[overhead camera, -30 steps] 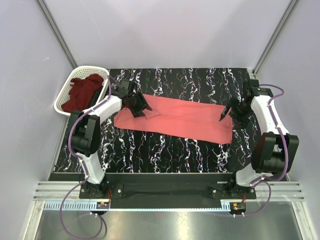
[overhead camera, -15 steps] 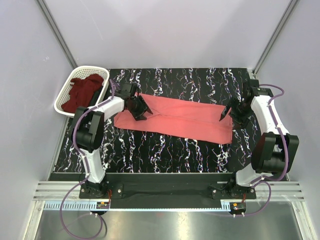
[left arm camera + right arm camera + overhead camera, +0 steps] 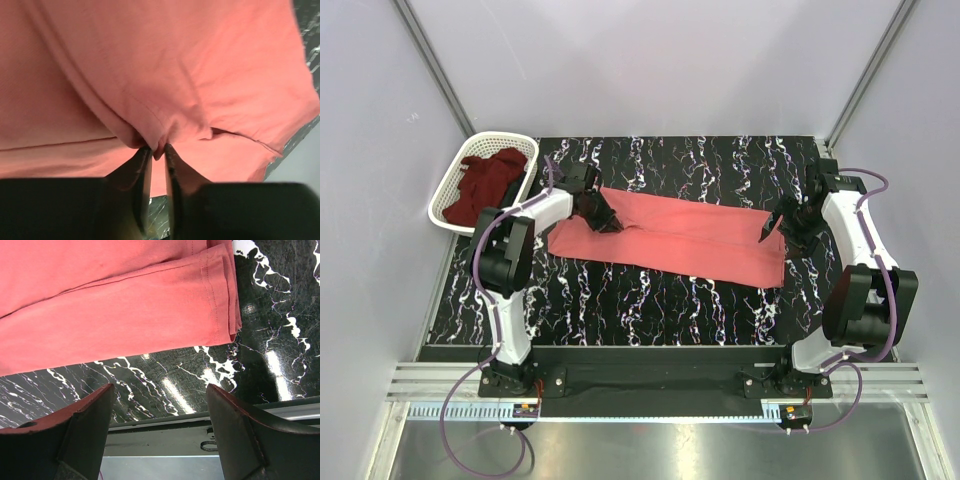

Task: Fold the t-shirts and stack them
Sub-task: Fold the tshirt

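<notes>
While my left claw (image 3: 157,148) pinches the salmon-pink soft cloth t-shirt (image 3: 150,65), my right claw (image 3: 160,387) gapes | over black veined surface (image 3: 280,315) (beside hem)

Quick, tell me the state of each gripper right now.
Left gripper: closed, pinching a fold of the pink shirt.
Right gripper: open, holding nothing.

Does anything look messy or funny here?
Nothing is broken or spilled. The maroon t-shirt lies crumpled in the white basket, not folded. The pink t-shirt lies slanted across the table, and the left gripper pinches up a puckered bit of its cloth.
</notes>
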Motion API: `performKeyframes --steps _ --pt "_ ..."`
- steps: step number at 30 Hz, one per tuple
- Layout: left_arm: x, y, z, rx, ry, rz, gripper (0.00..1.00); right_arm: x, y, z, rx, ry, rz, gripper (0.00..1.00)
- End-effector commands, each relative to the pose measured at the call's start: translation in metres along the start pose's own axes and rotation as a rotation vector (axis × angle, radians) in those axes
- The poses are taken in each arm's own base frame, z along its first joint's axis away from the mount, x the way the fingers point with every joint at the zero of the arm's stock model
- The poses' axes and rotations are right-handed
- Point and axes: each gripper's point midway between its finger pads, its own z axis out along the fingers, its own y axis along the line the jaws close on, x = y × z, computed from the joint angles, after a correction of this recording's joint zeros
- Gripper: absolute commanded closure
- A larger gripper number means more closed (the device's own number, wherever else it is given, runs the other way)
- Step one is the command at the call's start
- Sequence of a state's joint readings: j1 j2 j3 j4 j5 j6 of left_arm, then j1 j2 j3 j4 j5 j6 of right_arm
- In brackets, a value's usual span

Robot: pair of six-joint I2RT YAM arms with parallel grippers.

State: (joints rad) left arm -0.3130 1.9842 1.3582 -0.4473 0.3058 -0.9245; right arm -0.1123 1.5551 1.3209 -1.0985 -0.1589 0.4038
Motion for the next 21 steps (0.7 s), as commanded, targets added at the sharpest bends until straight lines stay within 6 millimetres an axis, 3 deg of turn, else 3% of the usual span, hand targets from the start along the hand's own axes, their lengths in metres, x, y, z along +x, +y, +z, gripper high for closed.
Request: performKeyframes --steps 1,6,7,8,10,11,12,13,16,18,19,20,21 --pt "-0.010 -0.031 -0.004 0.069 -0.026 0.071 0.84 -0.004 0.003 -0.011 -0.012 -0.030 -0.015 0.19" --pt "-0.008 -0.051 0.003 0.085 -0.016 0.140 0.90 -0.003 0.002 -0.010 -0.011 -0.028 -0.012 0.19" --pt "-0.015 -0.066 0.002 0.112 -0.034 0.170 0.91 -0.003 0.001 -0.010 -0.008 -0.028 -0.011 0.19" --pt "-0.018 -0.068 0.011 0.110 -0.034 0.190 0.91 -0.002 0.001 -0.010 -0.005 -0.026 -0.012 0.19" --pt "-0.027 -0.080 0.019 0.113 -0.047 0.231 0.85 0.000 -0.001 -0.008 0.003 -0.017 -0.011 0.18" --pt "-0.041 -0.104 0.012 0.159 -0.081 0.257 0.79 0.001 -0.002 -0.008 0.005 -0.014 -0.013 0.19" --pt "-0.045 -0.096 0.025 0.102 -0.078 0.254 0.68 0.003 -0.003 -0.008 0.007 -0.009 -0.012 0.19" --pt "-0.051 -0.100 0.023 0.093 -0.094 0.273 0.56 0.004 -0.003 -0.008 0.008 -0.007 -0.012 0.19" --pt "-0.064 -0.117 -0.006 0.099 -0.170 0.331 0.45 0.006 -0.004 -0.009 0.007 -0.005 -0.013 0.19" --pt "-0.061 -0.112 -0.017 0.086 -0.196 0.364 0.43 0.007 -0.005 -0.008 0.011 -0.005 -0.010 0.19" --pt "-0.064 -0.116 -0.039 0.091 -0.241 0.393 0.43 0.006 -0.004 -0.007 0.005 -0.007 -0.009 0.18" --pt "-0.062 -0.114 -0.046 0.087 -0.248 0.406 0.43 0.007 -0.003 -0.005 -0.002 -0.002 -0.003 0.19" --pt "-0.057 -0.100 -0.048 0.057 -0.236 0.408 0.43 0.009 -0.004 -0.002 -0.002 0.008 0.000 0.19"
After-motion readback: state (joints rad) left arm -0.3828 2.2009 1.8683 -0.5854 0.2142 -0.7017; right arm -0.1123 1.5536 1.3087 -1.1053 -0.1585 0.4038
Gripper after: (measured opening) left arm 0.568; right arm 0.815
